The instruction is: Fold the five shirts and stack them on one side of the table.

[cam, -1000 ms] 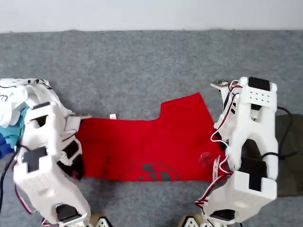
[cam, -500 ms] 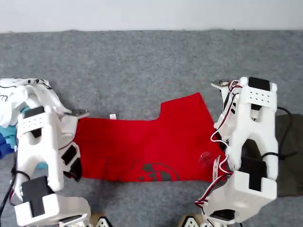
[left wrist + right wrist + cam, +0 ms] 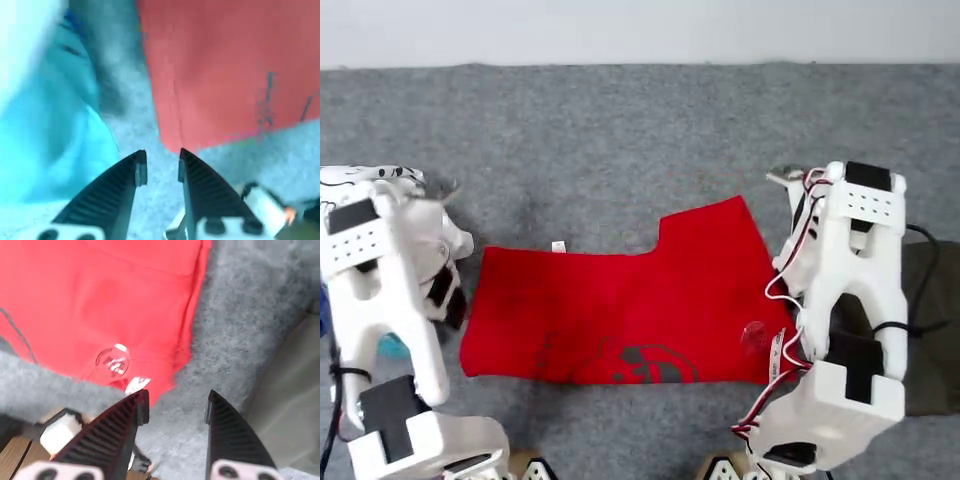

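Shirt pile (image 3: 350, 183): white and teal cloth lay bunched at the grey table's (image 3: 620, 130) left edge.
Left gripper (image 3: 161, 161): released, fingers slightly apart, empty, just off the red shirt's corner.
Red shirt (image 3: 620, 310): lay spread flat mid-table, between both arms.
Right gripper (image 3: 177, 402): released, fingers half open, empty, over the red shirt's opposite corner.
Olive shirt (image 3: 932, 330): lay at the right edge.

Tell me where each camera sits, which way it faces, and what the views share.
High view: fixed above, facing down on the table and red shirt; left arm and right arm show.
Left wrist view: on that wrist, facing down past the left gripper at the red shirt's corner and a blue shirt.
Right wrist view: likewise, past the right gripper at the red shirt's edge and an olive shirt.
Shared: the red shirt, in all three.
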Action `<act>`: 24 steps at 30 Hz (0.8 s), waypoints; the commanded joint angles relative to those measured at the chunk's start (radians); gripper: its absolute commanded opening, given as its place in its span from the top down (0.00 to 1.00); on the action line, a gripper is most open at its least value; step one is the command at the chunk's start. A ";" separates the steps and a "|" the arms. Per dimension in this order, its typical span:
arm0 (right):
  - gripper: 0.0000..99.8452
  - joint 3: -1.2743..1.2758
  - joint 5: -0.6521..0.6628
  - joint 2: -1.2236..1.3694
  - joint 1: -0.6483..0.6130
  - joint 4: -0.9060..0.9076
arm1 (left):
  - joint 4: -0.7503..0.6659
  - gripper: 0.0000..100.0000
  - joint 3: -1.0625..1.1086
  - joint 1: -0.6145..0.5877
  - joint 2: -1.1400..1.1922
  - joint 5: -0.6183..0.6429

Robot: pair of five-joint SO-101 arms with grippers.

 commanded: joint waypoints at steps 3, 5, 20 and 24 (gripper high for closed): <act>0.81 -0.190 -0.072 -0.042 -0.024 -0.110 | -0.012 0.89 -0.173 0.172 -0.012 0.215; 0.81 -0.230 -0.161 -0.041 -0.038 -0.220 | -0.051 0.89 -0.197 0.247 0.035 0.278; 0.81 -0.534 -0.446 0.501 -0.205 -0.645 | -0.180 0.89 -0.341 0.348 0.551 0.422; 0.81 -0.738 -0.470 0.697 -0.205 -0.608 | -0.219 0.89 -0.346 0.354 0.608 0.422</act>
